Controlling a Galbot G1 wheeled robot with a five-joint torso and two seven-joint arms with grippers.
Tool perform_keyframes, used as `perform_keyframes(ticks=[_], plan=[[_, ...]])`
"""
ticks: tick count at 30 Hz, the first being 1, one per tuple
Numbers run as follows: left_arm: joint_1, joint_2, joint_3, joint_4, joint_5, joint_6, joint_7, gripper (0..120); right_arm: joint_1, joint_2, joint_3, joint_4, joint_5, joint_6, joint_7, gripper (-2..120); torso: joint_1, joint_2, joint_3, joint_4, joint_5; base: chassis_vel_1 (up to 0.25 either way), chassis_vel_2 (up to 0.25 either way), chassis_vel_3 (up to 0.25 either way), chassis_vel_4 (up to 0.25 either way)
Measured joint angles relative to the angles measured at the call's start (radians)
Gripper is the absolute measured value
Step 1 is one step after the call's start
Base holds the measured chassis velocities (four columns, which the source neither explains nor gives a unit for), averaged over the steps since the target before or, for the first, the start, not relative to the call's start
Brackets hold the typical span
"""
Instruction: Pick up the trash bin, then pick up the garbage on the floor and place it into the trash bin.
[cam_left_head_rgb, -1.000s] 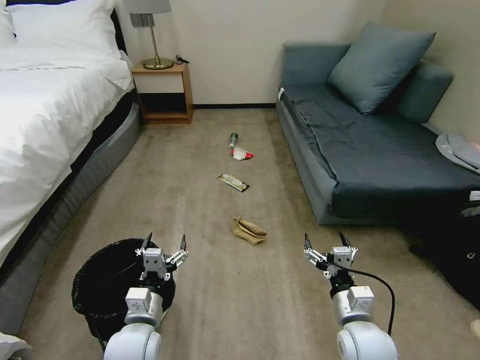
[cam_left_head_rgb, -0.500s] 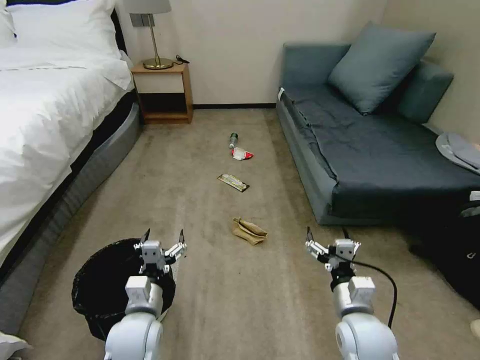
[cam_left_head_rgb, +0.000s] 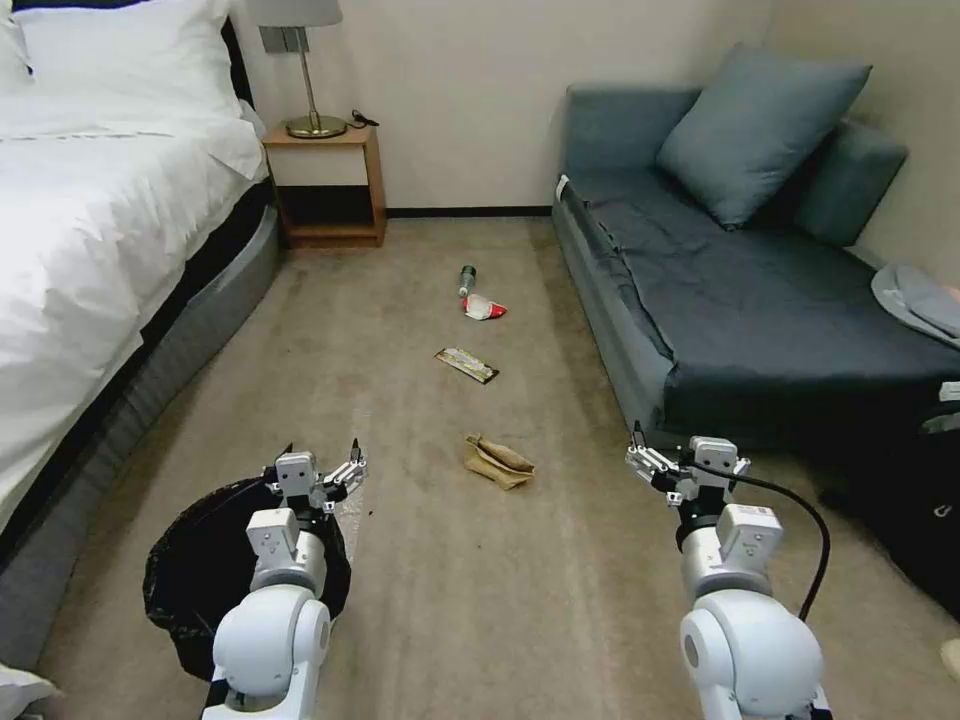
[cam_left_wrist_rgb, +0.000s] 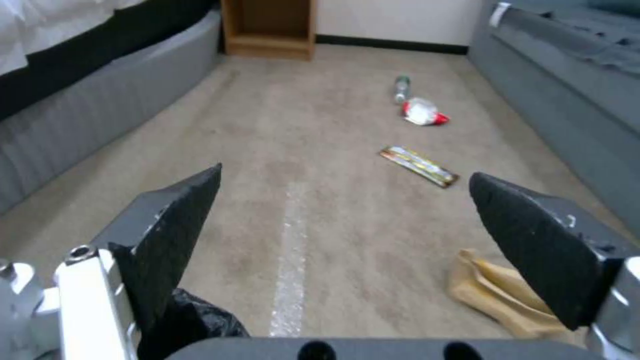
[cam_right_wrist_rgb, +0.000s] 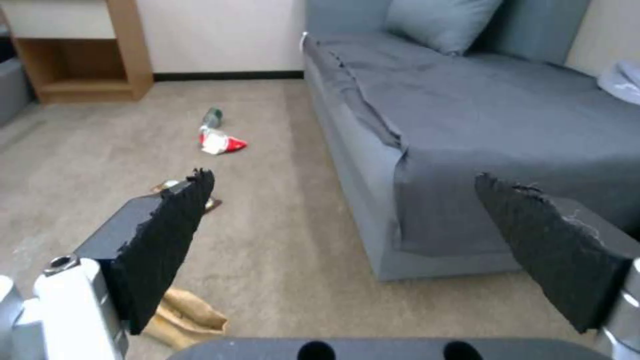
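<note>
Both arms rose; left end effector above trash bin.

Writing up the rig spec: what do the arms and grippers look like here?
Both arms have glossy white rounded shells with grey joint bands. The left gripper and right gripper have silver-white metal bodies and two dark, textured, wedge-shaped fingers. A black cable loops along the right arm.

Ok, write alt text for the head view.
Both open grippers hover over beige carpet, the left gripper above the trash bin, the right gripper by the sofa. Paper bag, wrapper, packet and bottle lie ahead.
</note>
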Motion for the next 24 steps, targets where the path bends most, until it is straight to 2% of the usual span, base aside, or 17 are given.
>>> perform_keyframes(ticks=[2, 5, 12, 13, 15, 16, 20, 21, 23, 24], plan=[[0.016, 0.049, 0.01, -0.068, -0.072, 0.077, -0.021, 100, -0.012, -0.019, -0.023, 0.006, 0.002, -0.002, 0.002, 100, 0.0, 0.0, 0.0, 0.0, -0.0002, 0.0, 0.0, 0.0, 0.0], [0.023, 0.069, 0.014, -0.096, -0.102, 0.109, -0.03, 100, -0.017, -0.028, -0.058, 0.007, -0.003, -0.004, 0.003, 100, 0.0, 0.0, 0.0, 0.0, -0.0002, 0.0, 0.0, 0.0, 0.0], [0.026, 0.075, 0.014, -0.103, -0.112, 0.117, -0.035, 100, 0.001, -0.029, -0.12, -0.024, -0.02, 0.001, 0.008, 100, 0.0, 0.0, 0.0, 0.0, -0.0005, 0.0, 0.0, 0.0, 0.0], [0.032, 0.087, 0.006, -0.112, -0.127, 0.127, -0.047, 100, 0.009, -0.032, -0.126, -0.032, -0.019, 0.003, 0.008, 100, 0.0, 0.0, 0.0, -0.0001, -0.0007, 0.0, 0.0, 0.0, 0.0], [0.06, 0.141, -0.04, -0.141, -0.186, 0.161, -0.107, 100, 0.02, -0.039, -0.131, -0.045, -0.017, 0.009, 0.009, 100, 0.0, 0.0, 0.0, 0.0, -0.0005, 0.0, 0.0, 0.0, 0.0], [0.06, 0.141, -0.04, -0.141, -0.186, 0.161, -0.107, 100, 0.02, -0.039, -0.131, -0.045, -0.017, 0.009, 0.009, 100, 0.0, 0.0, 0.0, 0.0, -0.0005, 0.0, 0.0, 0.0, 0.0], [0.138, 0.288, -0.163, -0.221, -0.348, 0.254, -0.268, 100, 0.035, -0.044, -0.146, -0.066, -0.01, 0.018, 0.013, 100, 0.0, 0.0, 0.0, 0.0003, -0.0006, 0.0, 0.0, 0.0, 0.0], [0.138, 0.288, -0.163, -0.221, -0.348, 0.254, -0.268, 100, 0.035, -0.044, -0.146, -0.066, -0.01, 0.018, 0.013, 100, 0.0, 0.0, 0.0, 0.0003, -0.0006, 0.0, 0.0, 0.0, 0.0], [0.159, 0.331, -0.201, -0.221, -0.403, 0.274, -0.323, 100, 0.037, -0.044, -0.151, -0.067, -0.009, 0.017, 0.014, 100, 0.0, 0.0, 0.0, 0.0, 0.0007, 0.0, 0.0, 0.0, 0.0], [0.164, 0.336, -0.208, -0.203, -0.42, 0.282, -0.33, 100, 0.037, -0.043, -0.154, -0.067, -0.008, 0.017, 0.014, 100, 0.0, 0.0, 0.0, 0.0003, -0.001, 0.0, 0.0, 0.0, 0.0]])
